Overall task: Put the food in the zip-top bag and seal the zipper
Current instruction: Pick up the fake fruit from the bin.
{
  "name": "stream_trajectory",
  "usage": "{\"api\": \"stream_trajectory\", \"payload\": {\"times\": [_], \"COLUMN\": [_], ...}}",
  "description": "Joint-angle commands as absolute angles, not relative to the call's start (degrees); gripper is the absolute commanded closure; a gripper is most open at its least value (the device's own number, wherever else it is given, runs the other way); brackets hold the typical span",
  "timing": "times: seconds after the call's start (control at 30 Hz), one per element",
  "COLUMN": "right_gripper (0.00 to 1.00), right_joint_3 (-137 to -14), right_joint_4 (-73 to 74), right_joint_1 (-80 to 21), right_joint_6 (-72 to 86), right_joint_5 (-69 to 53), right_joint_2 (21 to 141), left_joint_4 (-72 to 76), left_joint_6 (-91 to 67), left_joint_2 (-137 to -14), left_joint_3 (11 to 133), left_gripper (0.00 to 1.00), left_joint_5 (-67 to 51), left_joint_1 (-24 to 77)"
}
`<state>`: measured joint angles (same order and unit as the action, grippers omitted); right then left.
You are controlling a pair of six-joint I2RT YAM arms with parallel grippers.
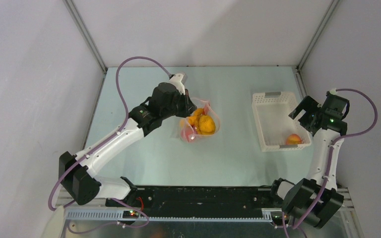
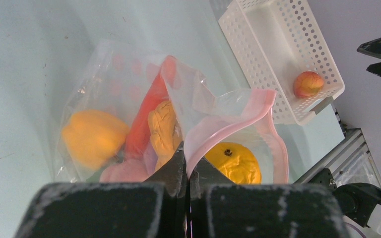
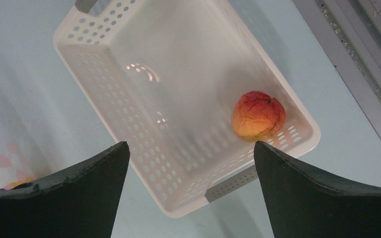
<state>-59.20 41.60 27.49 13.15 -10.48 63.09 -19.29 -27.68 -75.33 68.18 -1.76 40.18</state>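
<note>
My left gripper (image 2: 186, 161) is pinched tight on the zip-top bag (image 2: 110, 94) at its mouth, just beside the pink zipper (image 2: 238, 115). I judge this grip lifts the lip so the opening gapes toward the basket side. From my wrist view I cannot tell whether I hold one wall of the mouth or both. Inside the bag lie a yellow-orange pepper (image 2: 93, 136), a red piece (image 2: 146, 116) and other food, with an orange fruit (image 2: 233, 162) right at the mouth. My right gripper (image 3: 189, 148) hangs with its fingers spread wide and empty above the white basket (image 3: 104, 84), where one peach-coloured fruit (image 3: 258, 115) sits in a near corner, well apart from the bag. That is likely the last item to fetch before sealing.
</note>
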Motion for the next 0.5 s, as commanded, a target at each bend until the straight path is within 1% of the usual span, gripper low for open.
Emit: {"api": "stream_trajectory", "payload": {"times": [0.0, 0.17, 0.33, 0.47], "right_gripper": [0.01, 0.00, 0.00, 0.00], "right_joint_3": [-59.69, -60.05, -60.50, -61.01], "right_joint_4": [38.64, 37.46, 37.78, 38.03], "right_joint_1": [25.04, 16.46, 12.03, 8.97], "right_joint_6": [9.88, 4.38, -3.30, -7.85], "right_joint_5": [-5.39, 9.06, 13.21, 18.98], "right_joint_2": [66.17, 70.98, 77.27, 82.14], "left_joint_4": [-12.47, -11.54, -11.46, -11.12], "left_joint_6": [-25.00, -24.64, -24.17, -24.08], "left_joint_2": [-73.56, -74.28, -74.28, -74.45], "left_joint_3": [67.55, 66.88, 66.74, 66.46], "left_gripper": [1.00, 1.00, 1.00, 1.00], "left_joint_5": [-4.21, -6.41, -6.85, -7.09], "left_joint_1": [39.85, 38.93, 38.67, 38.60]}}
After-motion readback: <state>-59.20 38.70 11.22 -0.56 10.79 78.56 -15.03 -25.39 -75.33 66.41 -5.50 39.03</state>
